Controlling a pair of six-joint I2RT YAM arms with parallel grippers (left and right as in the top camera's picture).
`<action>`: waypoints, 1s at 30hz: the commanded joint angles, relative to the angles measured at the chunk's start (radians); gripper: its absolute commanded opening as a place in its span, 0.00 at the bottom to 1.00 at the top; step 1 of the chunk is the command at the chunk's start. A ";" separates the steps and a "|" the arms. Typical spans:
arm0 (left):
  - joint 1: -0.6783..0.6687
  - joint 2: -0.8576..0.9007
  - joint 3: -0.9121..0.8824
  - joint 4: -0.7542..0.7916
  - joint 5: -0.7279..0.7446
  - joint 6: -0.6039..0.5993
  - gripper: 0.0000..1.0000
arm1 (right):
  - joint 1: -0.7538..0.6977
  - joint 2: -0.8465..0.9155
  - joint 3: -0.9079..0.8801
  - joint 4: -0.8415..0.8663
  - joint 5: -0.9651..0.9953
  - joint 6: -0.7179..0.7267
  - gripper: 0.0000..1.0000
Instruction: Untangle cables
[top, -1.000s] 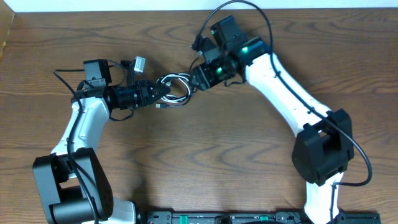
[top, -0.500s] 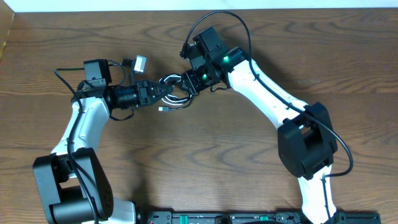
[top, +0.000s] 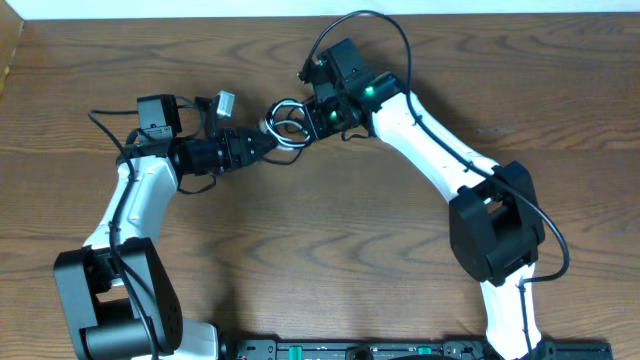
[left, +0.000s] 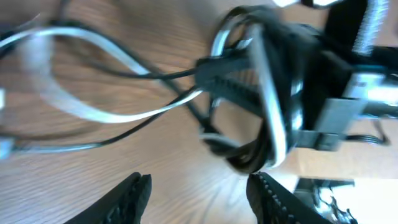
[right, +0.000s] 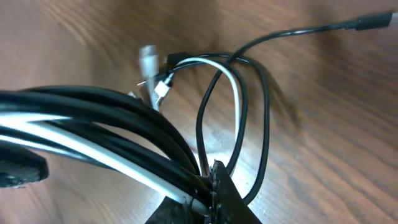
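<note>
The left pincer (left: 199, 182) is now gaping empty while the right pincer (top: 305, 121) is clamping the cables (top: 284, 112), bunched nearer the desk's (top: 330, 250) far edge, bare wood spreading nearside.

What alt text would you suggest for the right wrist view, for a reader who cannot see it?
The right gripper is shut on a bundle of black and white cables entering from the left. Beyond it, loose loops spread over the wooden table, one black plug end reaching top right.
</note>
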 joint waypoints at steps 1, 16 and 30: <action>-0.002 -0.007 -0.003 0.002 -0.132 -0.094 0.54 | 0.006 0.013 0.000 0.023 0.024 0.065 0.01; -0.062 -0.007 -0.003 0.033 -0.131 -0.096 0.45 | 0.147 -0.100 0.011 -0.076 0.837 0.111 0.01; -0.129 -0.007 -0.003 0.053 -0.206 -0.097 0.42 | 0.217 -0.100 0.011 -0.050 0.747 0.154 0.01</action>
